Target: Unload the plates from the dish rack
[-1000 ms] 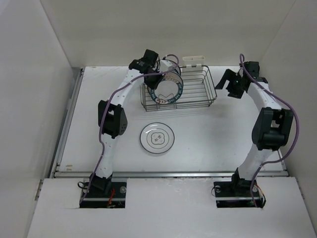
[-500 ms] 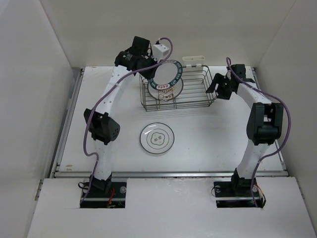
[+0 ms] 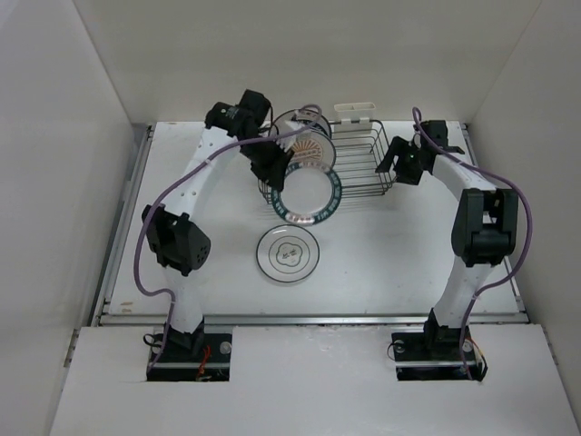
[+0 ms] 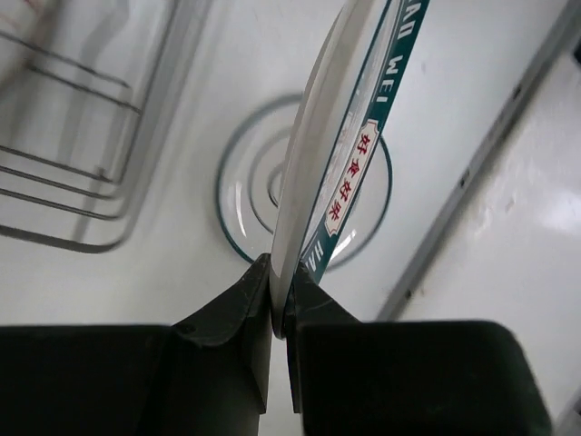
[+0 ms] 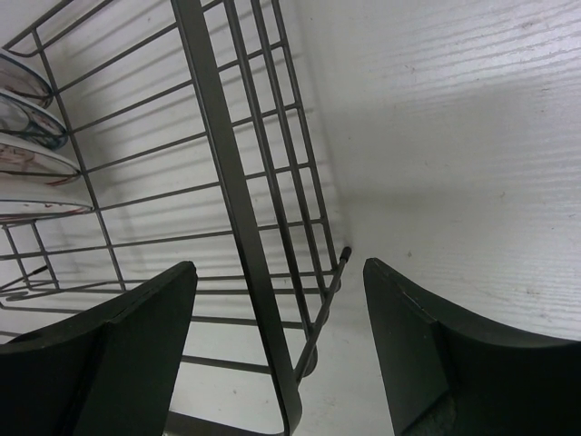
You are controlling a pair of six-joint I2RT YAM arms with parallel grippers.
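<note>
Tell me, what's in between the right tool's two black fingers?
The dish rack's end wall: its thick rim wire runs up between the right tool's open fingers, with a gap on each side. The right wrist view shows it.

Bench (image 3: pixel 408 254): white, flat, matt; in the right wrist view its surface (image 5: pixel 454 136) shows a fine grain running in lines, with a few small dark specks. Back wall (image 3: pixel 300 54), left wall (image 3: pixel 54 182) and right wall (image 3: pixel 545 136): plain white panels, closing the bench in on three sides. Metal strip (image 3: pixel 318 318): runs along the near edge of the bench from side to side; seen also in the left wrist view (image 4: pixel 490 154) as a grey line. Side rail (image 3: pixel 123 227): grey, along the left edge of the bench, meeting the strip at the near left corner. Front panel (image 3: pixel 309 381): white, just beyond the strip on the near side.
</note>
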